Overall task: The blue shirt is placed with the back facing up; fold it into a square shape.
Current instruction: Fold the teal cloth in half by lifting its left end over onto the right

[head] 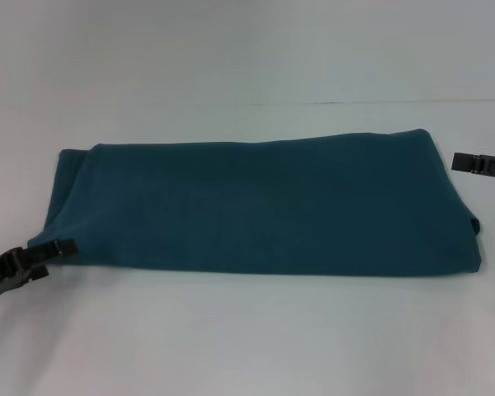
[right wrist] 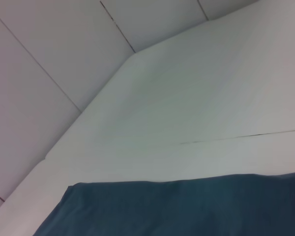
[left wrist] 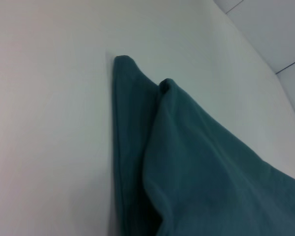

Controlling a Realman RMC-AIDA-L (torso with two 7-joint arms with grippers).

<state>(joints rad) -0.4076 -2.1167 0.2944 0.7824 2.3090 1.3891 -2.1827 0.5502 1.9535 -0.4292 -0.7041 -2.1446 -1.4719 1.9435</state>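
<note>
The shirt point(head: 256, 206) lies on the bench point(head: 247, 330) as a long folded band. The left gripper point(head: 56, 248) is open at its near-left corner, ready to fold; the right gripper point(head: 476, 163), aperture indiscernible, hovers just beyond the opposite end.

Soft, even, fairly bright light; the white table point(head: 247, 330) looks washed out, shadows faint, all views slightly blurred.

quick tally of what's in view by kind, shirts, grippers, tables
blue shirt: 1, folded into a long band
grippers: 2, left gripper at the shirt's near left corner, right gripper just off its right end
white table: 1
total: 4
</note>
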